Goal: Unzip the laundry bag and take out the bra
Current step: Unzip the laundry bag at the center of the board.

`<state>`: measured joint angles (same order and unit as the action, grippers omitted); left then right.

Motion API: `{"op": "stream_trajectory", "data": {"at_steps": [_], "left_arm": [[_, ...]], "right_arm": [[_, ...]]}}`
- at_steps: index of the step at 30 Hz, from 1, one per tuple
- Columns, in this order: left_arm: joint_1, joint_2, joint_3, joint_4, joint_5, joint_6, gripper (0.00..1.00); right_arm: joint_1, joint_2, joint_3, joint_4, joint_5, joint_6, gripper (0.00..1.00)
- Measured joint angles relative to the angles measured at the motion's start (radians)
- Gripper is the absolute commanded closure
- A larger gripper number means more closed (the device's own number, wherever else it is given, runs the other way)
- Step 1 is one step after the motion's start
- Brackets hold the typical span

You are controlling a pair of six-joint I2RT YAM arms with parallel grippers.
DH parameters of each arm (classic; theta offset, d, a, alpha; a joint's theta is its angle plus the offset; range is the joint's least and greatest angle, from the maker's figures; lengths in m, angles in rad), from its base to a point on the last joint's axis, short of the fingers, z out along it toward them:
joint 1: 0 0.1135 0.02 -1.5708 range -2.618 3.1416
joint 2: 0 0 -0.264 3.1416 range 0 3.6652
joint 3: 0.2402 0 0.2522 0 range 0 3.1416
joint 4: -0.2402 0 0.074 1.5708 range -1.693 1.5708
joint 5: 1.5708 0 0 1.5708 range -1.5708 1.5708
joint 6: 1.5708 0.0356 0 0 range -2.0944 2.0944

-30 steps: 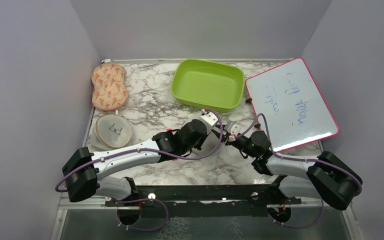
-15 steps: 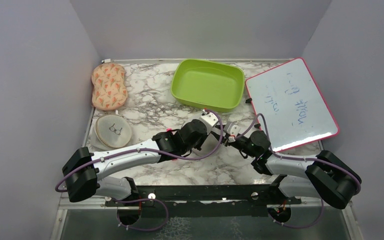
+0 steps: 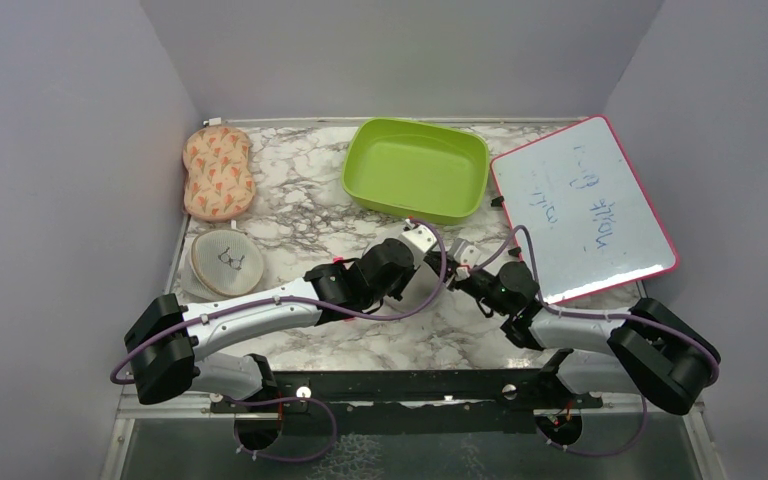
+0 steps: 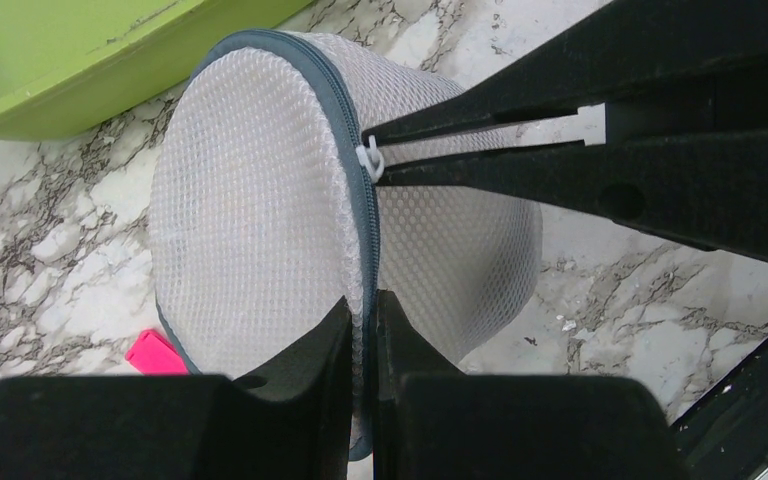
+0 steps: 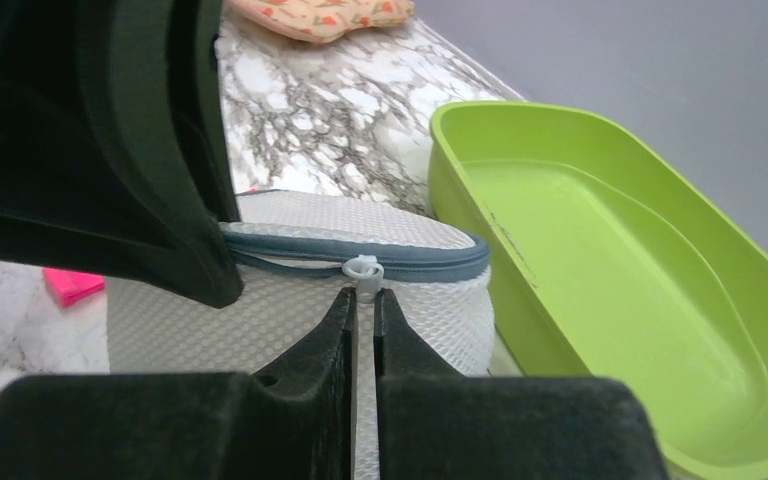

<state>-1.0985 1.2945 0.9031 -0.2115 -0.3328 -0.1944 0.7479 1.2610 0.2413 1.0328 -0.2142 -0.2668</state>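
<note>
The laundry bag (image 4: 260, 200), a domed white mesh case with a grey zip rim (image 4: 355, 190), stands on its edge on the marble table just in front of the green tray. My left gripper (image 4: 363, 315) is shut on the bag's zip rim at its near side. My right gripper (image 5: 362, 298) is shut on the white zip pull (image 5: 363, 270), which also shows in the left wrist view (image 4: 369, 160). The zip looks closed along the stretch in view. The mesh hides what is inside. In the top view the two grippers (image 3: 428, 252) (image 3: 454, 268) meet and cover the bag.
A green tray (image 3: 415, 170) stands right behind the bag. A whiteboard (image 3: 580, 205) lies at the right. A peach patterned padded piece (image 3: 218, 172) and a beige mesh case with a bra icon (image 3: 226, 262) lie at the left. A pink scrap (image 4: 155, 352) lies by the bag.
My right arm has edged slightly to the left. The left arm has not moved.
</note>
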Motion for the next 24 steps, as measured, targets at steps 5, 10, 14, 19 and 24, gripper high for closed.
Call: {"op": "stream_trajectory", "data": {"at_steps": [5,10,14,19,24], "left_arm": [[0.002,0.0,0.0,0.0,0.0,0.008,1.0],[0.002,0.0,0.0,0.0,0.0,0.015,1.0],[0.002,-0.001,0.0,-0.001,0.0,0.021,1.0],[0.002,-0.001,0.0,-0.005,0.001,0.023,1.0],[0.002,-0.001,0.0,-0.007,0.002,0.024,1.0]], "right_arm": [[0.003,-0.019,0.003,-0.024,0.048,0.012,0.99],[0.003,-0.024,0.008,-0.042,0.029,0.015,0.82],[0.003,-0.024,0.008,-0.039,-0.002,0.011,0.68],[0.003,-0.005,0.016,-0.029,-0.015,0.016,0.71],[0.003,0.022,0.026,-0.019,-0.025,0.016,0.81]]}}
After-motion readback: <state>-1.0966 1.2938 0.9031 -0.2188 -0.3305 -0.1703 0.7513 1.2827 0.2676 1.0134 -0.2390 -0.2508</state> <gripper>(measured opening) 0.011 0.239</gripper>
